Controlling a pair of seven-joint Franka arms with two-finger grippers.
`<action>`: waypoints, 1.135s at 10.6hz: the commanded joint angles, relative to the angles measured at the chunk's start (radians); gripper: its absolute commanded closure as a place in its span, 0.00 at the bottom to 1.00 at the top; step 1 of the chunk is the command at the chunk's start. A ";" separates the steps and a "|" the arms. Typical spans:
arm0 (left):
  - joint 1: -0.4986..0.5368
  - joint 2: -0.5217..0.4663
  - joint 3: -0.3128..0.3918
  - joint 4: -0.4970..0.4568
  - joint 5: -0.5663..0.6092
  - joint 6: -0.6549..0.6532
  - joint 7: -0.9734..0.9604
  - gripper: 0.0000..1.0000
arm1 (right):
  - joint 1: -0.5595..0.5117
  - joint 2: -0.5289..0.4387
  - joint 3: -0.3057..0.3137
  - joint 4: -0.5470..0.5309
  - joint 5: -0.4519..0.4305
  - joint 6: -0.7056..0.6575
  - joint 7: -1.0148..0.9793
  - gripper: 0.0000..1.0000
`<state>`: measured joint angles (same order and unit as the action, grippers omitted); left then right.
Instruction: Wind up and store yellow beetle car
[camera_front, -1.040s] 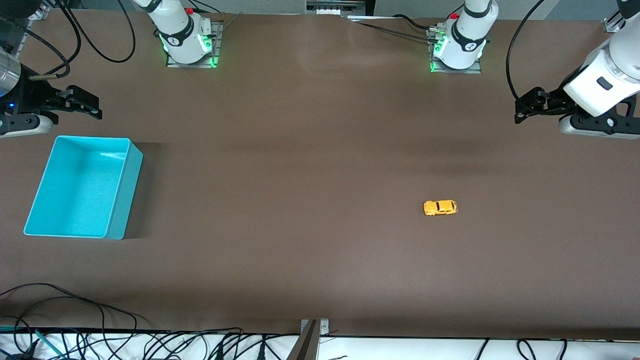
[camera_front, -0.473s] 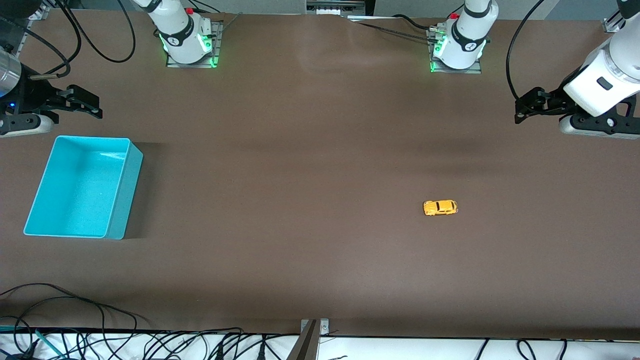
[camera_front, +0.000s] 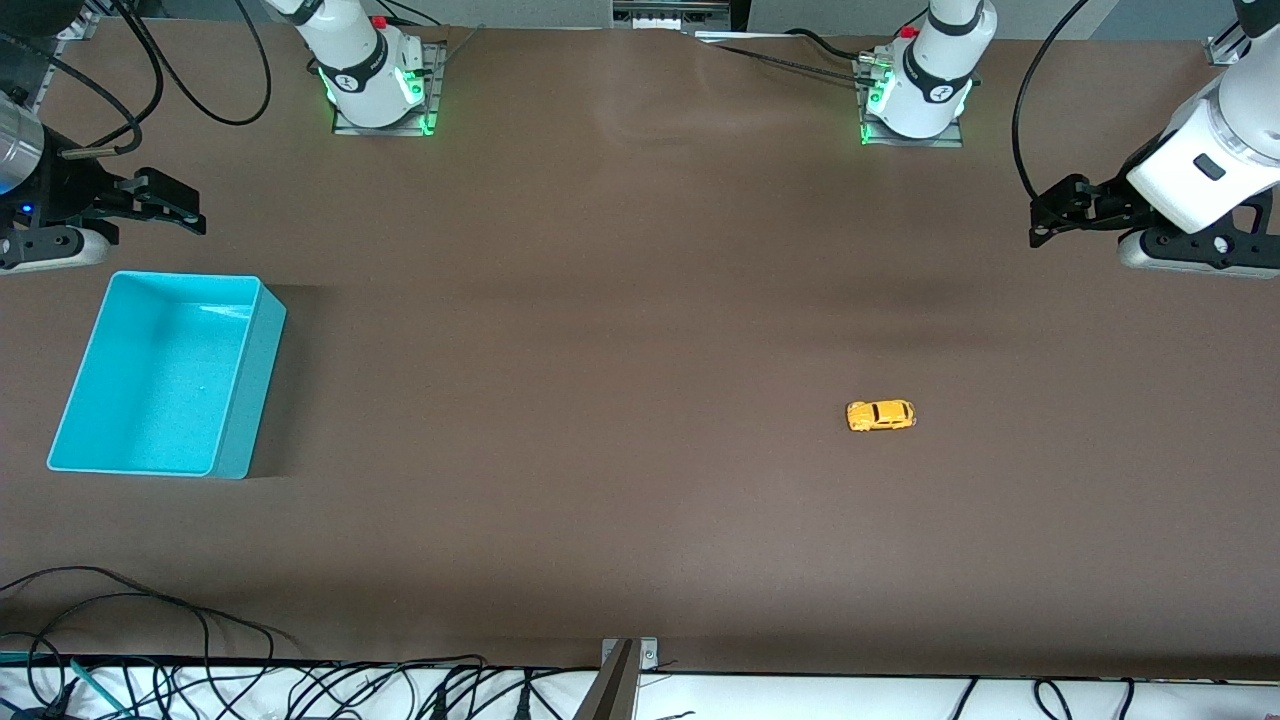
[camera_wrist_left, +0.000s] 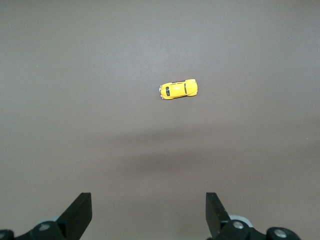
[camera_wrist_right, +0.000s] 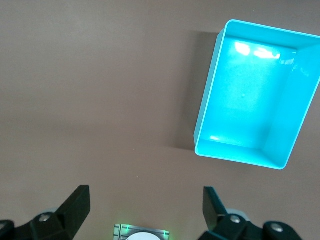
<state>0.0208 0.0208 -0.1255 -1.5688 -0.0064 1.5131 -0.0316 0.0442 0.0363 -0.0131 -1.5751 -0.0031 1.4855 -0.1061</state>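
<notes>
Yellow beetle car (camera_front: 881, 415): on its wheels on the bare worktop (camera_front: 600, 400), toward the left arm's end. Turquoise bin (camera_front: 245, 385): at the right arm's end, well apart. Left gripper (camera_front: 1040, 222) and right gripper (camera_front: 190, 215): both waiting raised over the worktop's ends, jaws apart, holding nothing.

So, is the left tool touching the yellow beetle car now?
Apart. The left wrist view shows bare table between the open left tool and the yellow beetle car; the front view agrees.

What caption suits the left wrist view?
Open left tool hovers over bare table, the yellow beetle car lying untouched.
</notes>
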 joint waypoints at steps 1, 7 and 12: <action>0.001 0.007 -0.006 0.021 0.020 -0.007 -0.002 0.00 | -0.012 -0.003 0.007 0.007 0.020 -0.014 -0.017 0.00; 0.001 0.007 -0.006 0.021 0.020 -0.007 -0.002 0.00 | -0.012 -0.003 0.007 0.007 0.020 -0.013 -0.017 0.00; -0.001 0.008 -0.008 0.010 0.013 -0.042 0.009 0.00 | -0.012 -0.001 0.007 0.007 0.020 -0.011 -0.017 0.00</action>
<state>0.0204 0.0220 -0.1256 -1.5693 -0.0064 1.5040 -0.0311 0.0442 0.0365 -0.0131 -1.5751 -0.0031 1.4855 -0.1073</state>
